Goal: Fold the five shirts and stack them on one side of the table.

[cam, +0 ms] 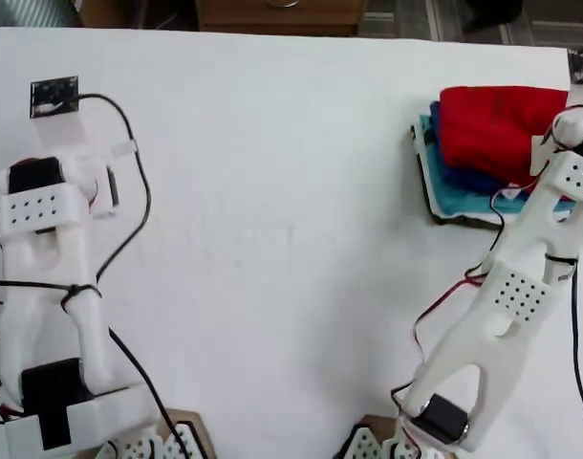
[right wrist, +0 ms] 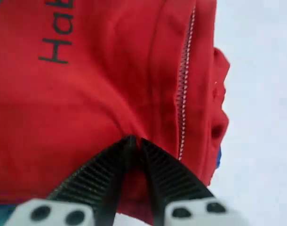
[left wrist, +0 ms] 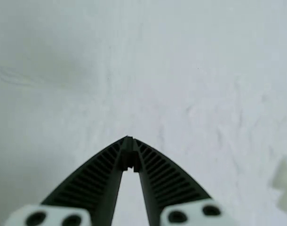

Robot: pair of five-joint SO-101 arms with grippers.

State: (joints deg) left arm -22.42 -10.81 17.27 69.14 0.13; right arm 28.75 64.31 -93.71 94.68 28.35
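The left gripper (left wrist: 129, 153) is closed, its tips meeting with nothing between them. Beneath and ahead of it lies bare white table (cam: 291, 220). The stack (cam: 454, 203) of folded shirts lies well apart from it, on the other side of the table.

The right gripper (right wrist: 132, 143) is narrow too, with the jaws drawn together. Its tips rest against the red shirt (right wrist: 101, 94), which lies on top of the stack directly below and in front of the gripper. Creases in the red cloth run toward the tips, but I cannot tell whether any fabric is pinched. A stitched hem runs just beside the tips. Under the red shirt are a blue shirt (cam: 468, 178) and a teal one (cam: 483, 204), their edges showing beyond it.
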